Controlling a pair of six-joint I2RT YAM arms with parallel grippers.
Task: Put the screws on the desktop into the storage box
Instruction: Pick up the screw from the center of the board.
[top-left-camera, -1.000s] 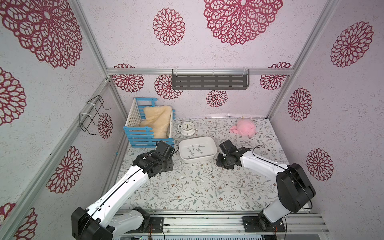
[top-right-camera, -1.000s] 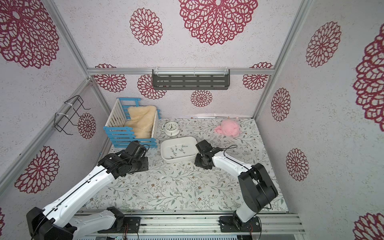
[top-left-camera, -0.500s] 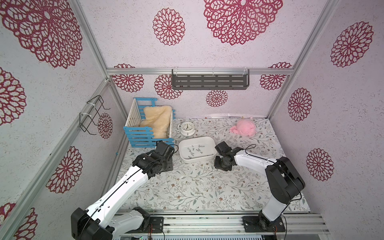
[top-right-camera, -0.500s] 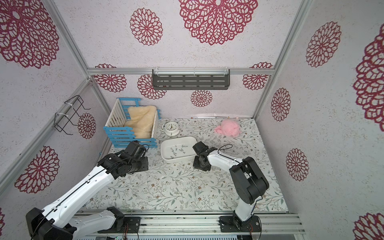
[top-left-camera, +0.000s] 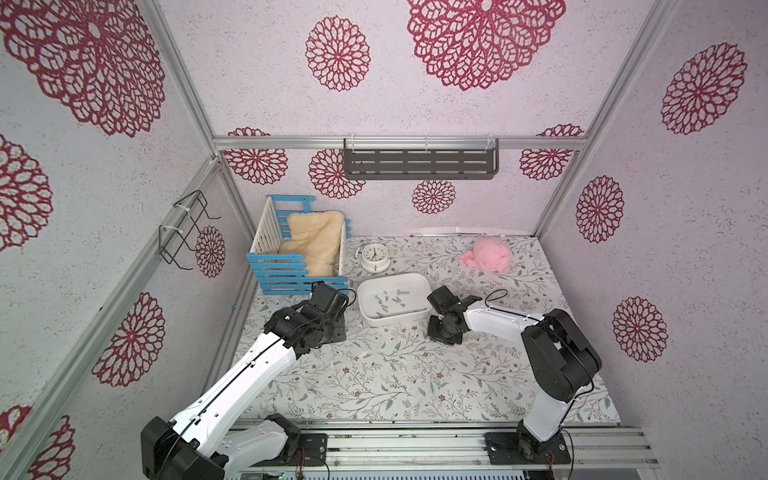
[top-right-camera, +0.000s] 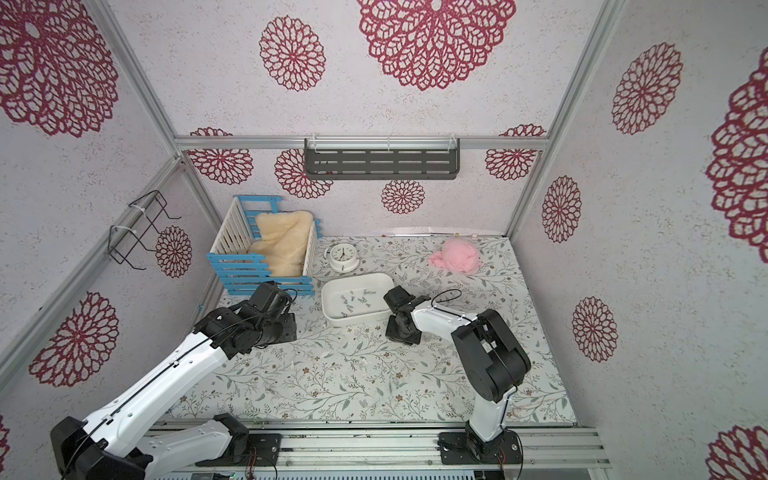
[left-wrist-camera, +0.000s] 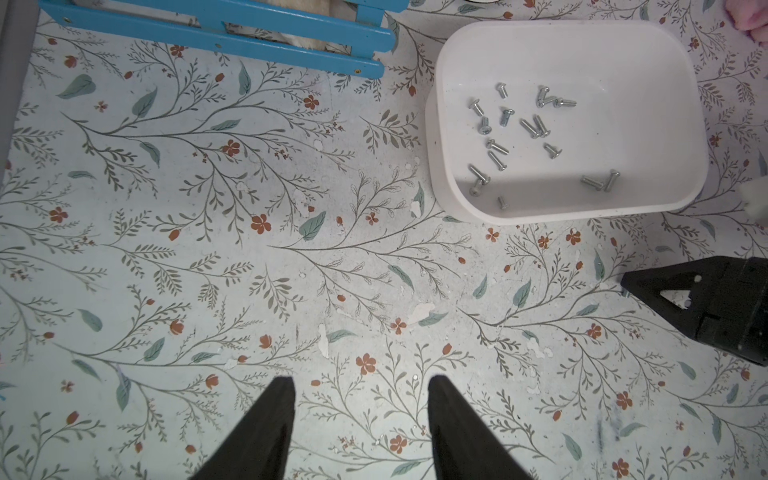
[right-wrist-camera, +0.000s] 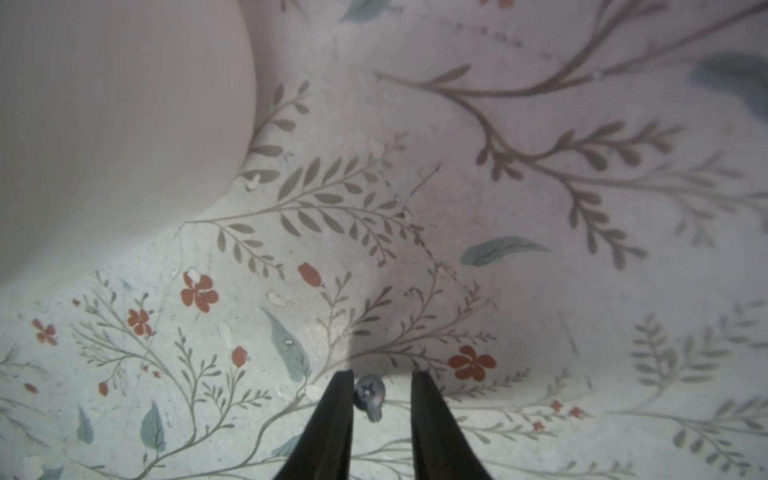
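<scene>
Screw (right-wrist-camera: 369, 395), cross-head, silver-grey, flat on the desktop (right-wrist-camera: 519, 299) between the two black fingers of the right gripper (right-wrist-camera: 382, 374); fingers parted, head just beside one, clear gap to the other, nothing clamped. Left gripper (left-wrist-camera: 360, 380) spread wider above bare print, holding nothing.

In both top views, lower edge of frame: aluminium rail (top-left-camera: 415, 432) carrying both arm bases. Above it, pale-grey surface printed with grey-green vines and small brown flowers, chipped white in spots.

Centre of frame: storage box (top-left-camera: 392, 321), white, rounded corners, other screws (left-wrist-camera: 505, 118) scattered on its floor; right gripper just right of its lower right corner, left gripper to its left, apart from it.

Beyond, round white clock (top-left-camera: 374, 256), numerals too small to read; blue-and-white slatted crate (top-left-camera: 291, 274) with cream fleece (top-left-camera: 311, 241) at upper left of the table; pink cloth (top-left-camera: 490, 255) at upper right.

Behind, pale textured walls with red rosettes (top-left-camera: 338, 54), black wire rack (top-left-camera: 187, 228) on the left wall, grey slotted shelf (top-left-camera: 419, 164) on the back wall.
</scene>
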